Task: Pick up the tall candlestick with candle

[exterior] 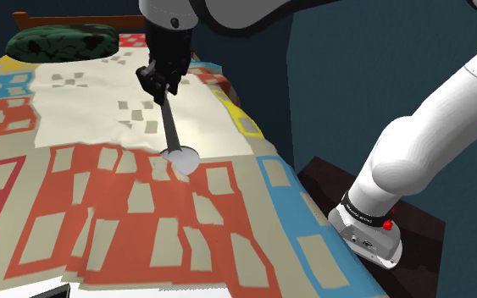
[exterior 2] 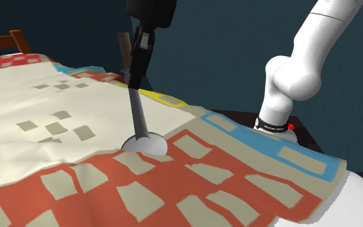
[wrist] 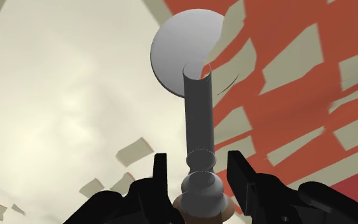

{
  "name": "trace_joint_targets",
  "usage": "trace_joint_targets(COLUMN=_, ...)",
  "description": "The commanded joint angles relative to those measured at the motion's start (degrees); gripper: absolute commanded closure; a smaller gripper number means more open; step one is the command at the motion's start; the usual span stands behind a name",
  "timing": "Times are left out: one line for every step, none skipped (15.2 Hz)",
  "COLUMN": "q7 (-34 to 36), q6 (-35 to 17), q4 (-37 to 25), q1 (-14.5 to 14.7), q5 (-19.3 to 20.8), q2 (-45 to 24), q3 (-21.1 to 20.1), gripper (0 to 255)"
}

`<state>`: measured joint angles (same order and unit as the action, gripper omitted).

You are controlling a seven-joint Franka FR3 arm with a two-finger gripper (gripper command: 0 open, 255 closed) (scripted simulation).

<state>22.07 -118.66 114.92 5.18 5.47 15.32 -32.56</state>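
Straddling the top of the grey candlestick [wrist: 198,108], an open hand [wrist: 200,167], fingers [wrist: 161,175] clear of it.

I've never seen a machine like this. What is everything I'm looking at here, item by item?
candlestick: one, grey, round foot on the quilt, stem leaning, top up at the hand
quilt: one, patchwork of cream, red-orange, blue and yellow, spread over the bed
pillow: one, dark green and patterned, on the quilt at the shoulder view's upper left
headboard: one, brown, behind the pillow
stand: one, dark brown, beside the bed at the shoulder view's lower right
arm: one, white, rising from the stand and reaching over the bed
hand: one, black, at the candlestick's top
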Motion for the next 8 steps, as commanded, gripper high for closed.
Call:
trace_joint_targets(q7=-0.3, q6=1.4, q4=-1.5, q1=-0.1, q5=0.0, q2=-0.1, q3=0.1, gripper=255)
trace_joint_targets(q7=-0.4, q6=2.1, q4=-2.3, q1=-0.1, q5=-0.1, q2=-0.1, q3=0.1, gripper=255)
trace_joint_targets(q7=-0.5, q6=2.9, q4=-3.1, q1=-0.1, q5=-0.1, q2=-0.2, q3=0.2, gripper=255)
trace_joint_targets(q7=-0.7, q6=3.7, q4=-3.9, q1=-0.1, q5=-0.1, q2=-0.2, q3=0.2, gripper=255)
trace_joint_targets(q7=-0.8, q6=4.4, q4=-4.8, q1=-0.2, q5=-0.1, q2=-0.3, q3=0.2, gripper=255)
trace_joint_targets(q7=-0.9, q6=5.2, q4=-5.6, q1=-0.2, q5=-0.1, q2=-0.4, q3=0.2, gripper=255)
trace_joint_targets(q7=-1.0, q6=5.9, q4=-6.5, q1=-0.2, q5=-0.1, q2=-0.5, q3=0.2, gripper=255)
trace_joint_targets(q7=-1.1, q6=6.7, q4=-7.3, q1=-0.3, q5=0.0, q2=-0.6, q3=0.2, gripper=255)
